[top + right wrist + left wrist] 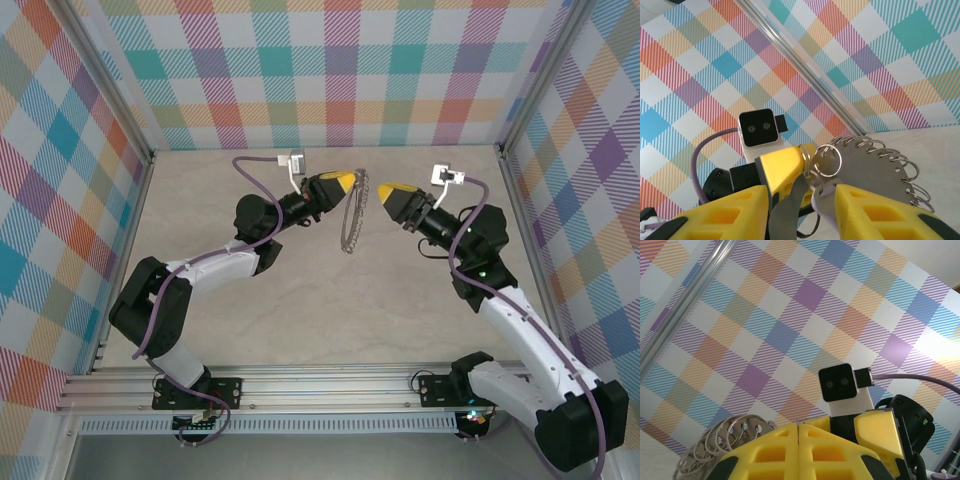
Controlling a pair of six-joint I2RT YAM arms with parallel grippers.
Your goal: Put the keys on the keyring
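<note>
While the left end effector [350,182] pinches the keyring [352,228] at its top rim, the right end effector [802,194] stands spread, with nothing between its fingers, beside the keyring's rim.

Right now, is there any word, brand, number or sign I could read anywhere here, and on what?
No readable text anywhere.
The left gripper, right gripper, keyring and checked walls show no lettering, labels or numbers.
</note>
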